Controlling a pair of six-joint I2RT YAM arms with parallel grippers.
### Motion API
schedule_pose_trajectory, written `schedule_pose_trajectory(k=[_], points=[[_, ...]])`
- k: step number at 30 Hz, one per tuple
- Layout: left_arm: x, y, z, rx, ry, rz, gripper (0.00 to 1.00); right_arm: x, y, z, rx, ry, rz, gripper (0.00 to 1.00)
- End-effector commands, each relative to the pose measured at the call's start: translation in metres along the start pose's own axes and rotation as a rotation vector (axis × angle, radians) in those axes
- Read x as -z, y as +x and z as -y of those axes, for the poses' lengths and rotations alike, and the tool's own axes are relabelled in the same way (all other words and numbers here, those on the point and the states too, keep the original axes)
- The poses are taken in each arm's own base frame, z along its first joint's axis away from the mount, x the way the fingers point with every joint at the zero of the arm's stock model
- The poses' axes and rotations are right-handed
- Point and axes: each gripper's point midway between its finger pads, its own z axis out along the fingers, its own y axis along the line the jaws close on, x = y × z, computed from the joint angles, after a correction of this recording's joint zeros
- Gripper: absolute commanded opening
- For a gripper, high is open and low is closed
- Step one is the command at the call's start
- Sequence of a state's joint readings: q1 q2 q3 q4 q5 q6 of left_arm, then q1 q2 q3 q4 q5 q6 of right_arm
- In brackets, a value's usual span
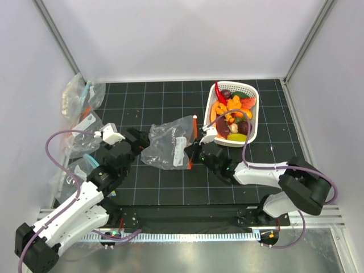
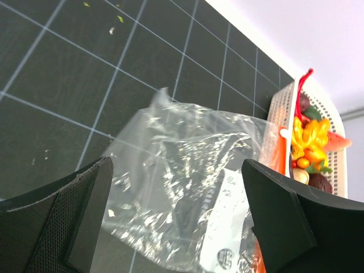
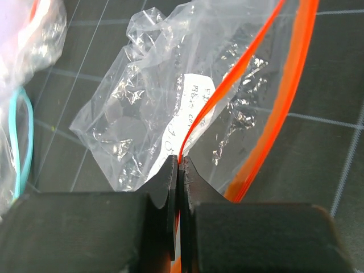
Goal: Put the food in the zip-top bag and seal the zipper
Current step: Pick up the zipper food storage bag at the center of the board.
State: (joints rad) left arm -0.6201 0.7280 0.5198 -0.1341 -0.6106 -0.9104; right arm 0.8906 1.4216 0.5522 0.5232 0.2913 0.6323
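The clear zip-top bag (image 1: 168, 142) lies crumpled mid-table, its red-orange zipper (image 1: 194, 138) on the right edge with a white slider at the far end. My right gripper (image 1: 198, 152) is shut on one lip of the zipper (image 3: 227, 79); the other lip (image 3: 284, 108) hangs apart, so the mouth gapes. My left gripper (image 1: 135, 139) is open, jaws wide, above and just left of the bag's left end (image 2: 182, 176), not touching it. The food (image 1: 232, 111), a red chili, orange, yellow and dark pieces, lies in the white lattice basket (image 1: 250, 90), also in the left wrist view (image 2: 310, 142).
Other clear bags with teal marks (image 1: 79, 96) lie piled at the table's left edge, one seen in the right wrist view (image 3: 23, 131). White walls enclose the black gridded mat (image 1: 159, 96) on three sides.
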Motion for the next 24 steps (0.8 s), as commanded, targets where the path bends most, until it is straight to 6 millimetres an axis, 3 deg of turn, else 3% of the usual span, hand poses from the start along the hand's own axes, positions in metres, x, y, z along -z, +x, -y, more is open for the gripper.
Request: schedule_pose_trajectory(k=[1, 5, 7, 13, 14, 16, 18, 19, 23, 24], points=[[-0.005, -0.005, 0.03, -0.025, 0.105, 0.007, 0.99, 0.004, -0.025, -0.03, 0.134, -0.036, 0.096, 0.01], [-0.008, 0.001, 0.029, -0.047, 0.057, -0.017, 1.0, 0.009, -0.012, -0.054, 0.239, -0.1, 0.07, 0.01], [-0.006, -0.003, 0.024, 0.039, 0.017, 0.003, 1.0, 0.011, -0.01, -0.057, 0.25, -0.118, 0.063, 0.01], [0.009, -0.009, 0.049, 0.01, 0.175, -0.024, 1.0, 0.019, -0.017, -0.058, 0.249, -0.133, 0.085, 0.01], [0.021, -0.017, 0.061, 0.008, 0.252, -0.023, 1.0, 0.02, -0.018, -0.059, 0.248, -0.139, 0.086, 0.01], [0.024, -0.017, 0.06, 0.045, 0.305, 0.013, 1.0, 0.022, -0.018, -0.059, 0.247, -0.141, 0.086, 0.01], [0.023, -0.015, 0.037, 0.165, 0.249, 0.058, 1.0, 0.023, -0.019, -0.057, 0.25, -0.137, 0.089, 0.01], [0.025, -0.019, 0.039, 0.188, 0.26, 0.072, 1.0, 0.024, -0.02, -0.058, 0.248, -0.139, 0.093, 0.01], [0.018, -0.015, 0.054, 0.007, 0.21, -0.024, 1.0, 0.025, -0.019, -0.063, 0.264, -0.159, 0.077, 0.02], [0.003, 0.005, 0.048, -0.053, 0.141, -0.087, 1.0, 0.024, -0.021, -0.064, 0.269, -0.158, 0.078, 0.02]])
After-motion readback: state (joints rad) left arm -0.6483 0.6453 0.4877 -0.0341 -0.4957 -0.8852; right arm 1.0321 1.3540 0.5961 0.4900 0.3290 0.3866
